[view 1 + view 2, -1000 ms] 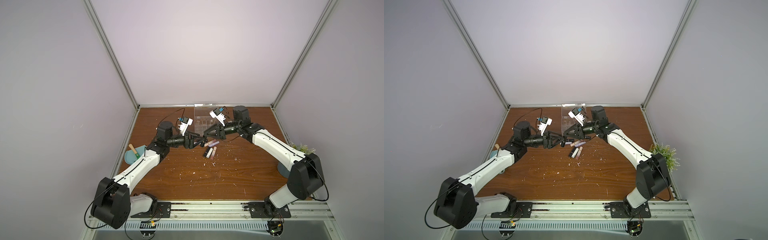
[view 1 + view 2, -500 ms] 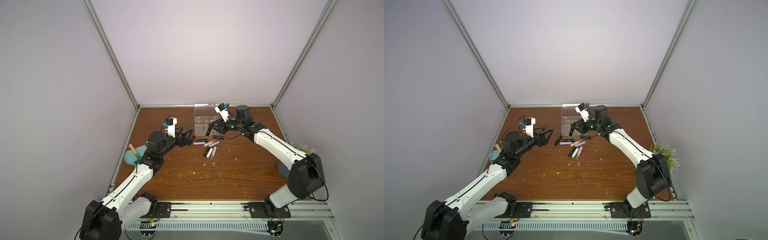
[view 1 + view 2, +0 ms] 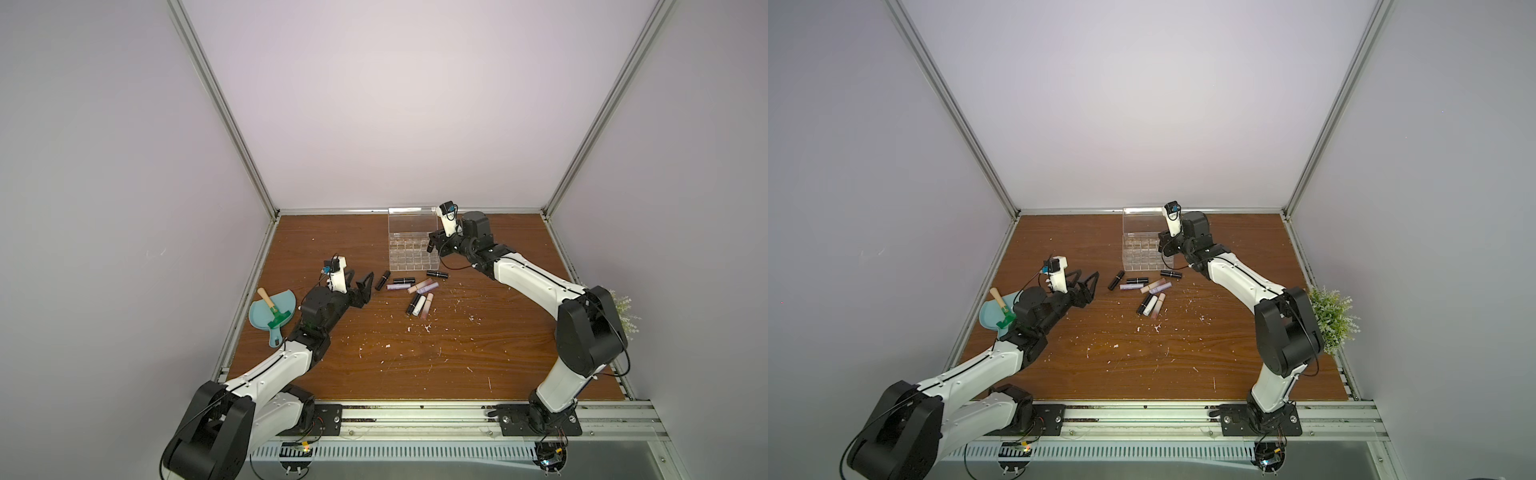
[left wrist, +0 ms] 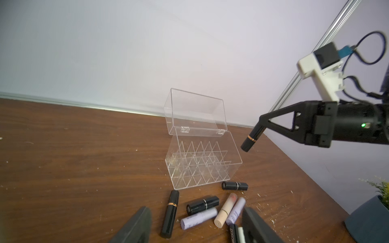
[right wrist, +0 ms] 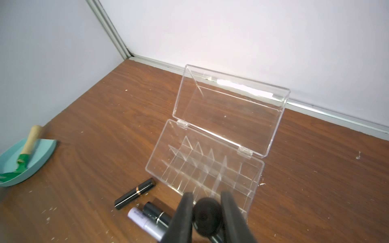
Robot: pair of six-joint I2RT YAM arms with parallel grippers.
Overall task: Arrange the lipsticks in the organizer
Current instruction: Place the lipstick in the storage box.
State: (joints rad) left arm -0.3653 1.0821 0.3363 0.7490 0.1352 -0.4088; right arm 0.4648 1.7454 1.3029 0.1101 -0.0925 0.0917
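The clear organizer (image 3: 411, 251) (image 3: 1144, 249) stands at the back of the table with its lid (image 5: 229, 109) open and its cells (image 4: 197, 168) showing nothing inside. My right gripper (image 3: 434, 245) (image 5: 207, 195) is shut on a black lipstick (image 4: 251, 141) with a gold band, tilted above the organizer's right end. Several lipsticks (image 3: 417, 293) lie loose in front of the box: black ones (image 4: 171, 212) (image 4: 234, 186), lilac (image 4: 199, 218) and beige (image 4: 225, 207). My left gripper (image 3: 359, 280) (image 4: 196, 210) hangs open and empty just left of them.
A teal dustpan (image 3: 272, 309) holding a wooden-handled green brush (image 5: 27, 151) sits at the table's left edge beside my left arm. A small potted plant (image 3: 1331, 316) stands at the right edge. White crumbs (image 3: 426, 328) are scattered over the wooden table.
The two grippers were together over the lipsticks. My left arm has drawn back to the left and stands open; my right gripper has carried the black lipstick back toward the organizer.
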